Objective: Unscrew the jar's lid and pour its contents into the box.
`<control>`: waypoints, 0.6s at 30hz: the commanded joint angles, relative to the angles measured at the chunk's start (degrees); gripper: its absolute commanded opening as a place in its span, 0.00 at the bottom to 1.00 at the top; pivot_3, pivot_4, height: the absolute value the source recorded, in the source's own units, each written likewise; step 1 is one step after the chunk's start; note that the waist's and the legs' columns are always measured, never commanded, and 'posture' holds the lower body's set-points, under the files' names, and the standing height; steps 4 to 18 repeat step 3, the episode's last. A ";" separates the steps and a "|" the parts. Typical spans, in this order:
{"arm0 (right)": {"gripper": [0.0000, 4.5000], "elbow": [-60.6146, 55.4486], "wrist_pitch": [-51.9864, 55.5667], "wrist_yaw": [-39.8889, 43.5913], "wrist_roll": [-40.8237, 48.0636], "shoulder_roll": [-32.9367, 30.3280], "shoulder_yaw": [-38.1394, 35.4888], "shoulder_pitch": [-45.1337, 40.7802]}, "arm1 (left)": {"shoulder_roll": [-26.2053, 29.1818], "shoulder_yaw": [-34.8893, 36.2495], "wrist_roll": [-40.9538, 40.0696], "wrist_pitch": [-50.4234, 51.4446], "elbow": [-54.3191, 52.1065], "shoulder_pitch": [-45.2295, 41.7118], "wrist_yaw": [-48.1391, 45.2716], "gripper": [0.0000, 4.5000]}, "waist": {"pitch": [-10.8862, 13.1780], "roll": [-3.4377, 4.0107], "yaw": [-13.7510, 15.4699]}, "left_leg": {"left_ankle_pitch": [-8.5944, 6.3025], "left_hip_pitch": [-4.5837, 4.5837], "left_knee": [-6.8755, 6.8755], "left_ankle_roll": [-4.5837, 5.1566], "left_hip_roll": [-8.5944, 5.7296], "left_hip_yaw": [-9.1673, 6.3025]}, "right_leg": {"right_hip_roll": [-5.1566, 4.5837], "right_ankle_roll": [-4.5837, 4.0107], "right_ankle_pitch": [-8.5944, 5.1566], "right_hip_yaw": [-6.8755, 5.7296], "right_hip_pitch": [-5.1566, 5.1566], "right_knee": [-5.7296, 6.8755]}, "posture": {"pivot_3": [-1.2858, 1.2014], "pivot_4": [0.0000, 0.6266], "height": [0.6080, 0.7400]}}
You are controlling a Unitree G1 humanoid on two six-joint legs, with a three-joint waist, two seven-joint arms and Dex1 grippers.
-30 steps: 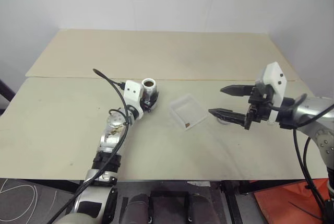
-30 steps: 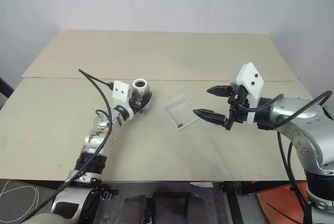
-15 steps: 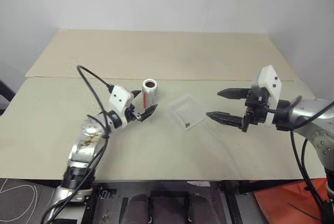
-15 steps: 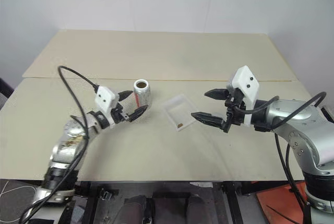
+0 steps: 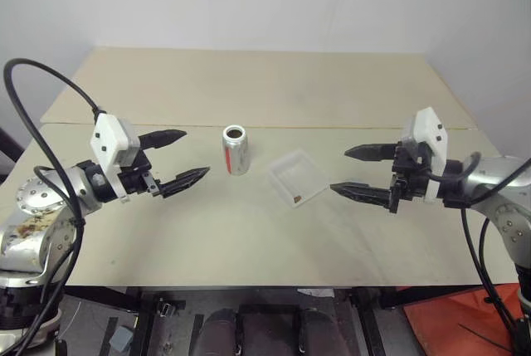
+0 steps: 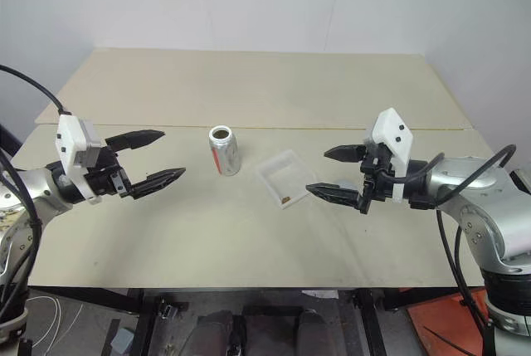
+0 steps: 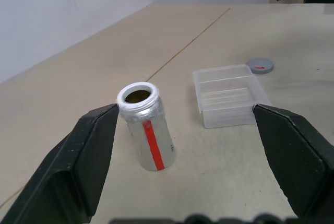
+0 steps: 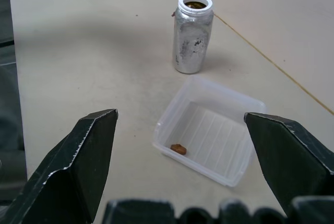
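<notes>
The silver jar (image 5: pixel 236 150) stands upright on the table, open-mouthed, its red stripe (image 7: pixel 152 143) facing my left side. Brown contents (image 8: pixel 195 5) show in its neck. The clear box (image 5: pixel 299 172) lies just right of it with one brown bit (image 8: pixel 178 149) in a corner. Beyond the box lies the grey lid (image 7: pixel 259 66), flat on the table, with a red mark. My left gripper (image 5: pixel 196 153) hovers open to the left of the jar, apart from it. Open and empty too, my right gripper (image 5: pixel 338 170) hangs to the right of the box.
The table (image 5: pixel 249 240) is two pale boards with a seam (image 5: pixel 332 128) running behind the jar. A white wall stands behind. A black cable (image 5: pixel 41 82) loops above my left arm.
My left gripper let go of the jar and drew back to the left and upward. The jar now stands upright on its own. My right gripper has barely moved.
</notes>
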 commanded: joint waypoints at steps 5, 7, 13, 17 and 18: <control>1.00 -1.50 -1.61 0.46 -0.01 -0.41 -1.41 -0.70 | -0.48 1.07 -1.00 0.14 -3.78 0.65 2.73 0.99 | 0.00 0.00 0.00 | 0.00 0.00 -0.02 0.00 0.01 0.02 | -0.01 -0.01 0.00 0.01 -0.01 -0.01 | 0.52 0.24 1.00; 1.00 -1.50 -1.61 0.46 -0.01 -0.41 -1.41 -0.70 | -0.48 1.07 -1.00 0.14 -3.78 0.65 2.73 0.99 | 0.00 0.00 0.00 | 0.00 0.00 -0.02 0.00 0.01 0.02 | -0.01 -0.01 0.00 0.01 -0.01 -0.01 | 0.52 0.24 1.00; 1.00 -1.50 -1.61 0.46 -0.01 -0.41 -1.41 -0.70 | -0.48 1.07 -1.00 0.14 -3.78 0.65 2.73 0.99 | 0.00 0.00 0.00 | 0.00 0.00 -0.02 0.00 0.01 0.02 | -0.01 -0.01 0.00 0.01 -0.01 -0.01 | 0.52 0.24 1.00; 1.00 -1.50 -1.61 0.46 -0.01 -0.41 -1.41 -0.70 | -0.48 1.07 -1.00 0.14 -3.78 0.65 2.73 0.99 | 0.00 0.00 0.00 | 0.00 0.00 -0.02 0.00 0.01 0.02 | -0.01 -0.01 0.00 0.01 -0.01 -0.01 | 0.52 0.24 1.00; 1.00 -1.50 -1.61 0.46 -0.01 -0.41 -1.41 -0.70 | -0.48 1.07 -1.00 0.14 -3.78 0.65 2.73 0.99 | 0.00 0.00 0.00 | 0.00 0.00 -0.02 0.00 0.01 0.02 | -0.01 -0.01 0.00 0.01 -0.01 -0.01 | 0.52 0.24 1.00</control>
